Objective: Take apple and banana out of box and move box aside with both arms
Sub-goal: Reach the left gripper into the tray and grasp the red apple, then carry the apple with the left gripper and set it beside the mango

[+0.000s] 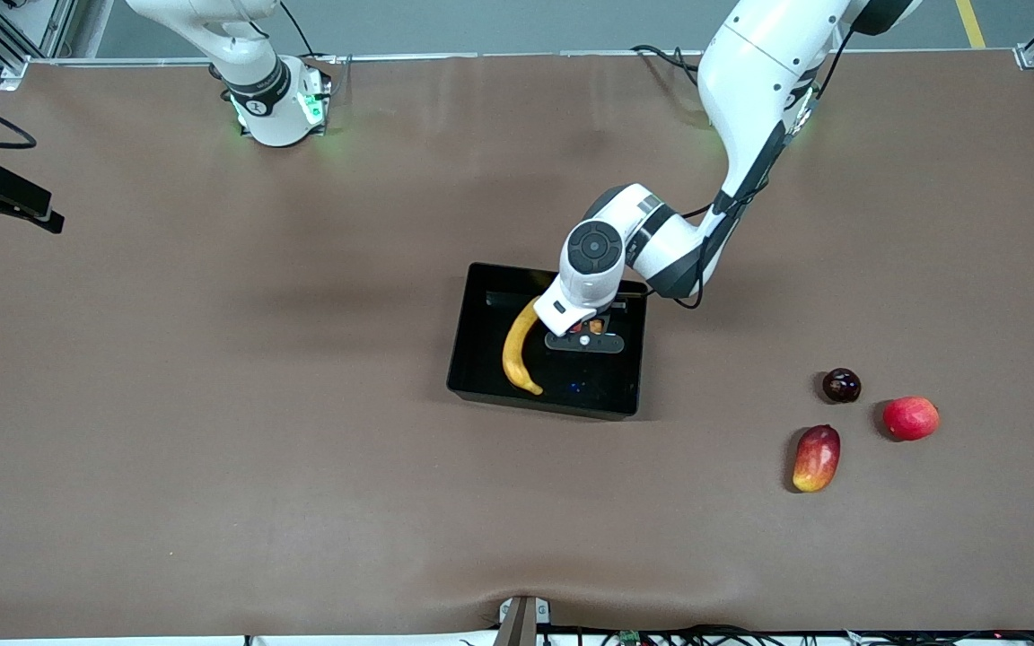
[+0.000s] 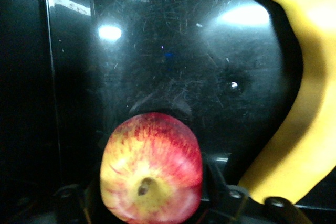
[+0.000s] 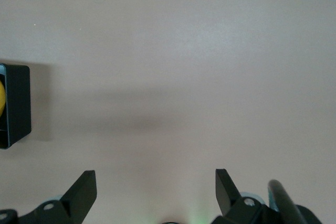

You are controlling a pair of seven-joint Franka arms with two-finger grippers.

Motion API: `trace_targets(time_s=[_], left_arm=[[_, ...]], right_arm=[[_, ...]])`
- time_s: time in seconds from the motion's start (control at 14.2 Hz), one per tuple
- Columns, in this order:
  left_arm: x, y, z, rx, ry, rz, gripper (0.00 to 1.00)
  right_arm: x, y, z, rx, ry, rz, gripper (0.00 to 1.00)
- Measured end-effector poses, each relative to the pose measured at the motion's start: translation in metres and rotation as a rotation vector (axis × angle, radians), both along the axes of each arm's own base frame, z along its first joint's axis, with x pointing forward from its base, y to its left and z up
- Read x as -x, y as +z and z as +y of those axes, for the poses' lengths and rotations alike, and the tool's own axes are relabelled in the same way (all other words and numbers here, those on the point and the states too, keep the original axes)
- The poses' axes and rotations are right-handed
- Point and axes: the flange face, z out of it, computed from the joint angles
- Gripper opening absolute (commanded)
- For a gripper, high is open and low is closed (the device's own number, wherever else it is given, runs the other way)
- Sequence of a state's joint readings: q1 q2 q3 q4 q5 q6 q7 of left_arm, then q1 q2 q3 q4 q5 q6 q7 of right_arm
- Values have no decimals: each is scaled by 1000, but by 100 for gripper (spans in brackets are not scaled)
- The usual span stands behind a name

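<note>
The black box [image 1: 460,354] sits at the middle of the table. The yellow banana [image 1: 517,350] lies inside it, along the wall toward the right arm's end. My left gripper [image 1: 587,336] is down inside the box, closing on the red apple with yellow streaks [image 1: 596,326]. In the left wrist view the apple [image 2: 151,169] fills the gap of the left gripper [image 2: 150,199], over the box floor [image 2: 173,51], with the banana [image 2: 299,129] beside it. My right gripper [image 3: 156,179] is open and empty above bare table; a box corner [image 3: 16,103] shows at its view's edge.
Toward the left arm's end, nearer the front camera than the box, lie an oblong red-yellow mango [image 1: 817,458], a plain red-pink round fruit [image 1: 911,418] and a small dark round fruit [image 1: 841,385]. My right gripper juts in at the right arm's end.
</note>
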State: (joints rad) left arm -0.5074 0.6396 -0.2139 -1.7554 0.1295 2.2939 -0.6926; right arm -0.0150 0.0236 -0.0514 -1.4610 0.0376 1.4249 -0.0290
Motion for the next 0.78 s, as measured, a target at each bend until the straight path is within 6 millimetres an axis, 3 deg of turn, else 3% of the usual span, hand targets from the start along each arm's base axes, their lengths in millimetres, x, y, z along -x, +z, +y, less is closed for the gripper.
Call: trace_targets(time_s=[0.21,0.35,0.57,0.78], left_arm=[[-6,11,-3,13,14,-20,0],[-16,35,-4,36,22,-56,0],[-31,96,5,55,44,-116,0],[-49,173,32,51,93,-160,0]], right_arm=[[0,0,0,0,0,0,100],[0,0,0,0,0,0,100],[0,0,0,0,0,0,100],[0,0,0,0,0,0,100]])
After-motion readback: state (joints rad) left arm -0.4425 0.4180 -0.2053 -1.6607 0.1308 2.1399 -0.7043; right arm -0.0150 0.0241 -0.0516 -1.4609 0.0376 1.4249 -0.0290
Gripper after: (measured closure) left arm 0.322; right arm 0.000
